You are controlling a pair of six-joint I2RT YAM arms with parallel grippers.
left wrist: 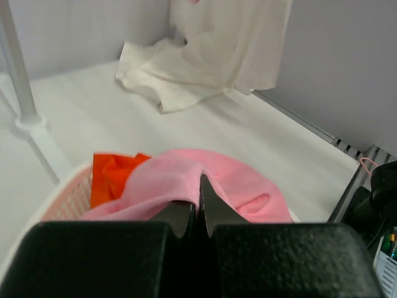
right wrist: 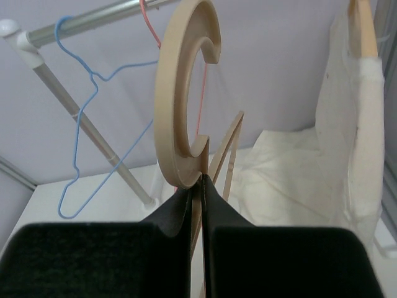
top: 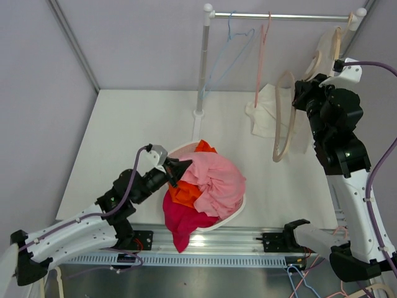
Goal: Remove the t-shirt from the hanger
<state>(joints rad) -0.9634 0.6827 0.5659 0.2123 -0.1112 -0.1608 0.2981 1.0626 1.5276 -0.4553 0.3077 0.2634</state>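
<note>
A wooden hanger (right wrist: 169,112) is pinched at its neck by the closed fingers of the right gripper (right wrist: 201,186) and held up near the rail (top: 279,17). The white t-shirt (top: 263,118) hangs over a wooden hanger arm, its lower part slumped on the table (top: 136,124) just behind the hanger. A fold of pink cloth (left wrist: 180,177) is nipped by the shut left gripper (left wrist: 200,198) over the basket (top: 240,205), where orange cloth (top: 183,194) and red cloth (top: 183,226) are also piled.
</note>
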